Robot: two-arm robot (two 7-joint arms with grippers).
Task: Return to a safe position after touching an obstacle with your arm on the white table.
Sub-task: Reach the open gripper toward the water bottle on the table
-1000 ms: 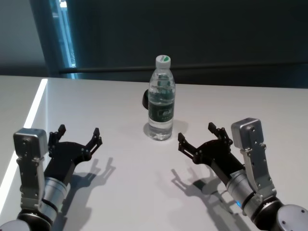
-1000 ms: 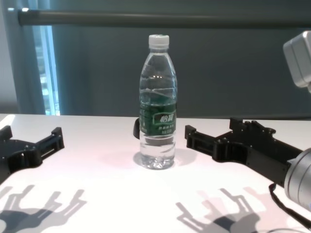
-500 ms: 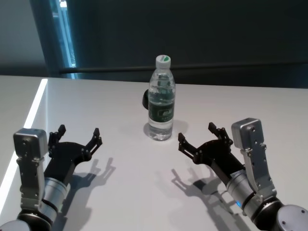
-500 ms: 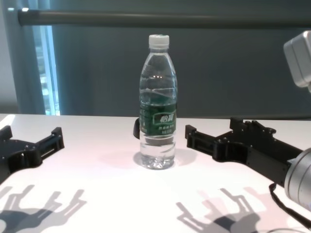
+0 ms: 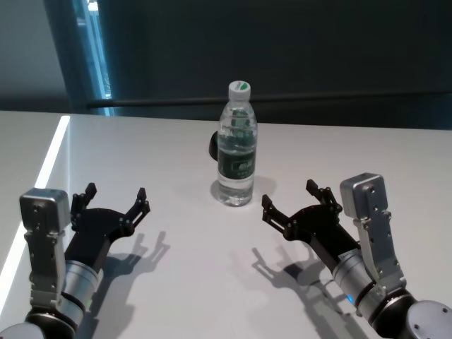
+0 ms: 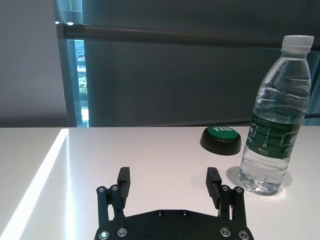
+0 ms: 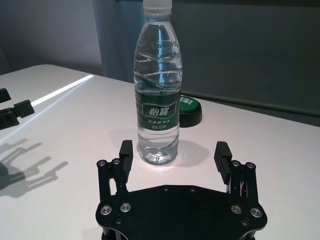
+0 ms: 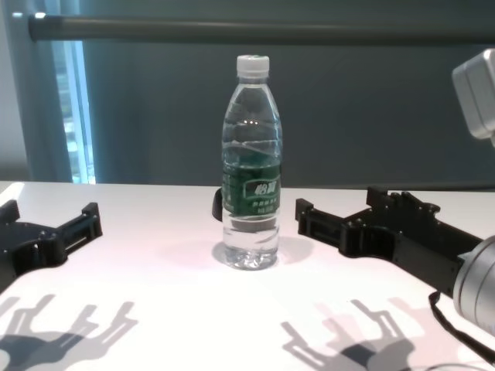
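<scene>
The obstacle, a clear water bottle (image 5: 236, 152) with a white cap and dark green label, stands upright at the middle of the white table (image 5: 141, 148). My right gripper (image 5: 289, 193) hovers low just right of and nearer than the bottle, open, with nothing between its fingers and a small gap to the bottle. In the right wrist view the bottle (image 7: 157, 100) stands straight ahead of that gripper (image 7: 173, 148). My left gripper (image 5: 116, 192) is open and empty, well to the left of the bottle (image 6: 272, 135). Neither arm touches it.
A green push button in a black housing (image 6: 221, 132) sits on the table just behind the bottle. A bright strip of light on the table runs beside my left arm. A dark wall with a horizontal rail (image 8: 247, 29) closes the far side.
</scene>
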